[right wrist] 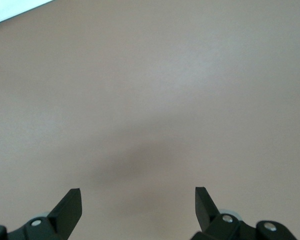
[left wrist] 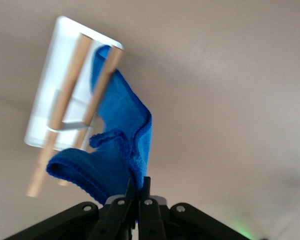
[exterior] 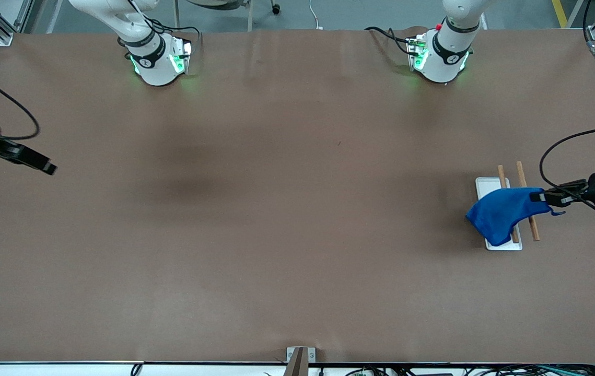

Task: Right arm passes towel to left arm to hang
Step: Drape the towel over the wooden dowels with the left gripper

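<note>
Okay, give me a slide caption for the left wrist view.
Left hand shut on the blue towel, passing behind one rod of the wooden rack on its white base.

The rack (exterior: 501, 184) is standing on the table (exterior: 276, 209) toward the left arm's end. The towel (exterior: 501, 214) is passing behind one of the rack's two rods (exterior: 527, 201). The left gripper (exterior: 547, 197) is pinching the towel's edge just beside the rack. The right gripper (exterior: 49, 168) is moving, spread wide, well apart from the rack, over the right arm's end.
</note>
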Controlling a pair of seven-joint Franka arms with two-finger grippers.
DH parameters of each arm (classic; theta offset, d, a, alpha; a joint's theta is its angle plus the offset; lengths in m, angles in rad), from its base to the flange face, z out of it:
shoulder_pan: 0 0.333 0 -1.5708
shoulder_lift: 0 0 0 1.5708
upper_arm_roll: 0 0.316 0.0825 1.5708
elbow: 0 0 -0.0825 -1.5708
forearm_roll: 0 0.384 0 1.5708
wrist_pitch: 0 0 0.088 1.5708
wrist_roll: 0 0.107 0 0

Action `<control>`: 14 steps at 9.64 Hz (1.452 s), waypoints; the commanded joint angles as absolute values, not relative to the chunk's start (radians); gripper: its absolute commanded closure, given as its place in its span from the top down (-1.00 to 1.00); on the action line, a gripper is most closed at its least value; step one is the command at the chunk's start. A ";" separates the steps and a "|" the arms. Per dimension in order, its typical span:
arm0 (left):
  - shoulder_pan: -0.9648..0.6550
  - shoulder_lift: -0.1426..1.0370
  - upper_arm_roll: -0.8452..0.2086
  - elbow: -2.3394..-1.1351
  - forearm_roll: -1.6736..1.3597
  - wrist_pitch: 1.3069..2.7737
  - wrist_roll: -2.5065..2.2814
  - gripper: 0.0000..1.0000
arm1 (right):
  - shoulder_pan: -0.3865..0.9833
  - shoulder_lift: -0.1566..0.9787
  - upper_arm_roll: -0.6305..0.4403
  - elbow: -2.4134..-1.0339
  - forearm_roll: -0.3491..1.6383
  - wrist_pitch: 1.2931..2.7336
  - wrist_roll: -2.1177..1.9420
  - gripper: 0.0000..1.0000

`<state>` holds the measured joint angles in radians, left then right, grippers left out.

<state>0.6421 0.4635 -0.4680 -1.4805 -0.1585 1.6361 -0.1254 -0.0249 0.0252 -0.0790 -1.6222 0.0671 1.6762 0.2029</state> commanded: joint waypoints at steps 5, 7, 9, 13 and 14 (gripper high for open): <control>0.698 0.518 -0.469 -1.390 0.031 1.568 0.216 -1.00 | -0.104 -0.014 -0.052 -1.528 0.011 1.522 0.083 1.00; 0.727 0.554 -0.469 -1.385 0.041 1.569 0.276 -1.00 | -0.101 -0.015 -0.051 -1.532 0.003 1.520 0.081 1.00; 0.732 0.593 -0.456 -1.361 0.043 1.580 0.320 -1.00 | -0.101 -0.023 -0.051 -1.534 0.005 1.514 0.077 1.00; 0.723 0.623 -0.401 -1.345 0.044 1.635 0.406 -1.00 | -0.135 -0.046 -0.021 -1.575 0.006 1.525 0.077 1.00; 0.723 0.629 -0.390 -1.347 0.044 1.653 0.425 -1.00 | -0.132 -0.046 -0.021 -1.574 0.005 1.526 0.077 1.00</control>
<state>0.7326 0.5900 -0.4094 -1.3586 0.0187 1.6280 0.3925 -0.1169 -0.0133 -0.0436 -1.5399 0.0200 1.5173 0.0849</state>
